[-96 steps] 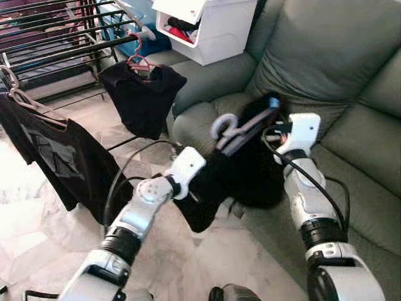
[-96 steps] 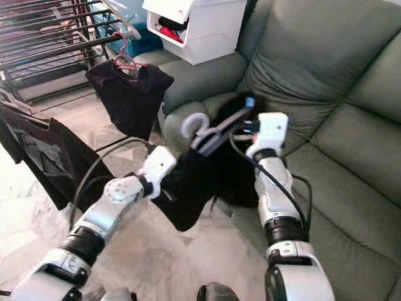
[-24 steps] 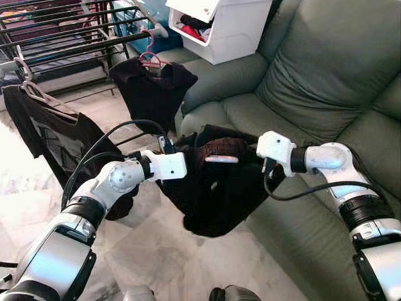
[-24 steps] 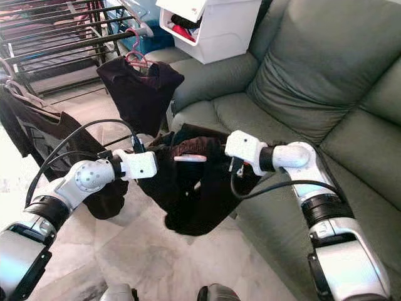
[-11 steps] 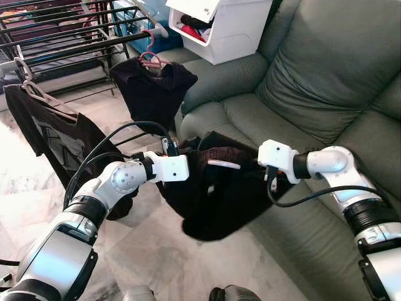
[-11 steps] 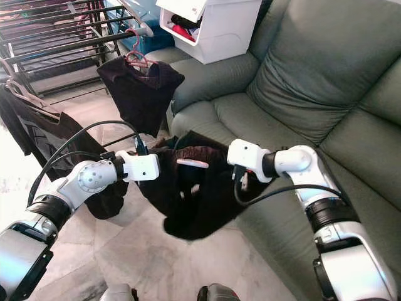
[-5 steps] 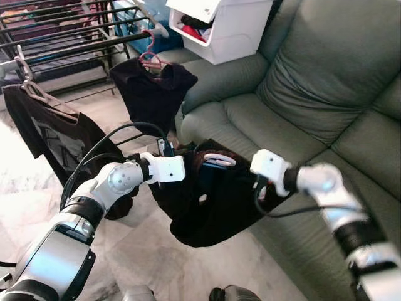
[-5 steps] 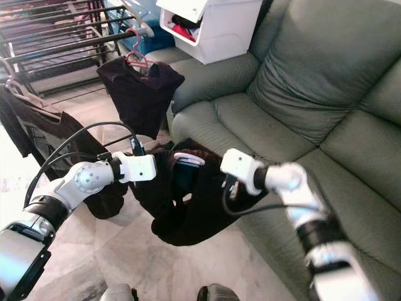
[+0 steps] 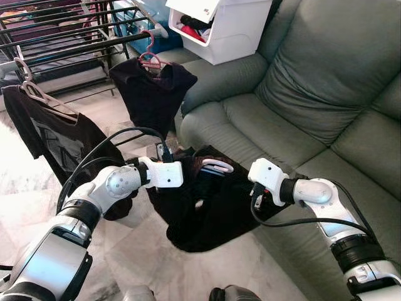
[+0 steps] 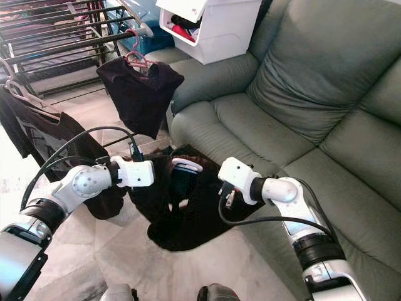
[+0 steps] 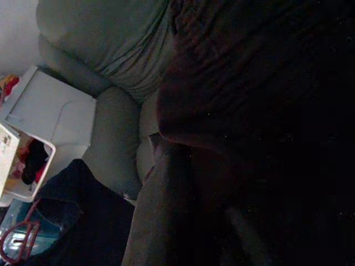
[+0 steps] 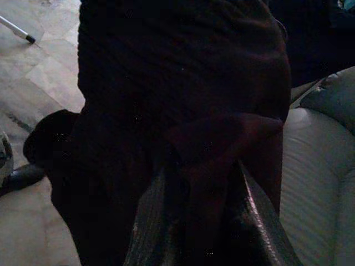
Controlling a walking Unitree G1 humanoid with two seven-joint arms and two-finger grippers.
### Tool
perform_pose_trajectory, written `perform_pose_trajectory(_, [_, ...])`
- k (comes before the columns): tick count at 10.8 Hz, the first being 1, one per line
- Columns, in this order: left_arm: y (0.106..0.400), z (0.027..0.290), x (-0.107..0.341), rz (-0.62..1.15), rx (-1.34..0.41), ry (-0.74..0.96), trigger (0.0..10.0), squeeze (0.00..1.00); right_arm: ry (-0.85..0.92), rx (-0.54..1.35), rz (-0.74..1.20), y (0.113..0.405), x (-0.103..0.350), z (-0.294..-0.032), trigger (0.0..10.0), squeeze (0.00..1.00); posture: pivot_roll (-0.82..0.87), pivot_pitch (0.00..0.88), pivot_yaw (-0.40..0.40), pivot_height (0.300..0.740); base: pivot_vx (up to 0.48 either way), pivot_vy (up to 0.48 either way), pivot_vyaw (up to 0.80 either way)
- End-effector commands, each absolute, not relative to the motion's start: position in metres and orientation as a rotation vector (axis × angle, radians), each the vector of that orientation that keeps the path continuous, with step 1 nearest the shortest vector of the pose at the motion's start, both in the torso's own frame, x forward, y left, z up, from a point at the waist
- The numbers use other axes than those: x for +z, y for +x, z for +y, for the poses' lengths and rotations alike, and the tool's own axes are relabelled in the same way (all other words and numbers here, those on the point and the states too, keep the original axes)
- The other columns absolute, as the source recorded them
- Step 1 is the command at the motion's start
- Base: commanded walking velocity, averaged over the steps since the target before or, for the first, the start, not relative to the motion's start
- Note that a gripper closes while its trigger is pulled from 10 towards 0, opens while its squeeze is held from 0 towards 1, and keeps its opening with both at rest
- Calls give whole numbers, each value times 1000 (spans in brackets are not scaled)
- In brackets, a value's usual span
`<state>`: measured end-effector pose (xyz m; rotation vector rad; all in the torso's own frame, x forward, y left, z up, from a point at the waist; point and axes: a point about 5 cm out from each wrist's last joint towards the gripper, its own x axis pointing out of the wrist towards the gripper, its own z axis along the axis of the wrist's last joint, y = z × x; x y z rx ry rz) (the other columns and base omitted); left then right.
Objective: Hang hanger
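Between the two arms, seen from the head cameras, a dark garment (image 9: 207, 207) sags toward the tiled floor (image 9: 150, 251), with a pale hanger (image 9: 216, 165) poking from its top. Left end effector (image 9: 183, 177) and right end effector (image 9: 245, 188) each disappear into the cloth beside the green sofa (image 9: 301, 94). Behind stands the drying rack (image 9: 69, 37), already carrying a black shirt (image 9: 147, 94).

Along the left wrist, dark folds crowd the lens; whether that end effector is clamped, I cannot tell.

Along the right wrist, the fingers (image 12: 252, 216) stand open around a fold of cloth. The cloth could slip, letting the hanger slide free before reaching the rack.
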<state>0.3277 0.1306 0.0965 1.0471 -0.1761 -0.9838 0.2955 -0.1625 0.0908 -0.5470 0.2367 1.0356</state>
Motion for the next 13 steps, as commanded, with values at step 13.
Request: perform_pose_trajectory(13, [322,123,138,-543,-807,798,10000,1000,-435,843,414,279,51,-149,0,0,-100,0,-9,740,0,0,0])
